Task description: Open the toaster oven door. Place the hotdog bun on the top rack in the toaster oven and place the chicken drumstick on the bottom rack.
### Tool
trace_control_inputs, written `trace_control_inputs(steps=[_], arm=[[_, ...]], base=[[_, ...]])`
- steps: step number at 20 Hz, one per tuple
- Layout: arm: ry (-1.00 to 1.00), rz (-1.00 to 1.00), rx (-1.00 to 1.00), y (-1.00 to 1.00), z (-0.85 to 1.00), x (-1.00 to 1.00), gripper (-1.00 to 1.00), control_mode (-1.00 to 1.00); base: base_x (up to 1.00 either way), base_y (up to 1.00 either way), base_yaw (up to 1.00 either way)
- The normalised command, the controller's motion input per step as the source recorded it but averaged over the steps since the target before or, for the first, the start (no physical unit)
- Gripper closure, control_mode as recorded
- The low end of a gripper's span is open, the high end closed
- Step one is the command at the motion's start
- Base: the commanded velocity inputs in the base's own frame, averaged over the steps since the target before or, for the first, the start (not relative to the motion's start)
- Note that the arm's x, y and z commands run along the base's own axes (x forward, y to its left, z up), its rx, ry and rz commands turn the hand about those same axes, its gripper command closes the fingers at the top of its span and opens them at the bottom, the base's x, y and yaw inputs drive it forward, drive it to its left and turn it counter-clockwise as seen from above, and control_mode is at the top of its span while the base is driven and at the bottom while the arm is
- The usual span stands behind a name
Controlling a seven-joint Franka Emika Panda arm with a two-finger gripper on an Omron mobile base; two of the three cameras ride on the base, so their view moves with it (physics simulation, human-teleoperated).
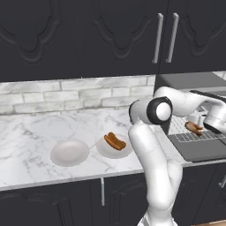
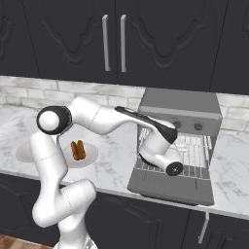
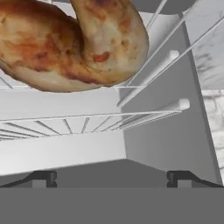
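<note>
The toaster oven (image 2: 181, 104) stands at the right of the counter, and the toaster oven door (image 2: 170, 188) lies folded down flat. A wire rack (image 2: 197, 154) is drawn out over the door. On it lies the golden-brown chicken drumstick (image 3: 74, 43), which is also in the left base view (image 1: 193, 128); which of the two racks this is I cannot tell. My gripper (image 3: 111, 178) hangs open just short of the drumstick, with nothing between its fingertips (image 3: 43, 177). The hotdog bun (image 1: 114, 141) rests on a white plate (image 1: 102, 151) left of the oven.
An empty white plate (image 1: 69, 152) sits on the marble counter left of the bun's plate. Dark cabinets hang above, with a brick backsplash behind. My white forearm (image 2: 112, 119) reaches across from the left into the oven mouth.
</note>
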Motion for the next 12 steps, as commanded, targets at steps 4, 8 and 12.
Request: trace_control_inputs(steps=[4,8,12], arm=[[0.0,0.0,0.0,-0.04,-0.07,0.3,-1.0,-1.0],[0.0,0.0,-0.01,-0.07,-0.09,0.34,-1.0,-1.0],[0.04,0.0,-0.02,-0.04,-0.18,0.39,-1.0,-1.0]], base=[[0.0,0.0,0.0],[0.0,0.0,0.0],[0.0,0.0,0.0]])
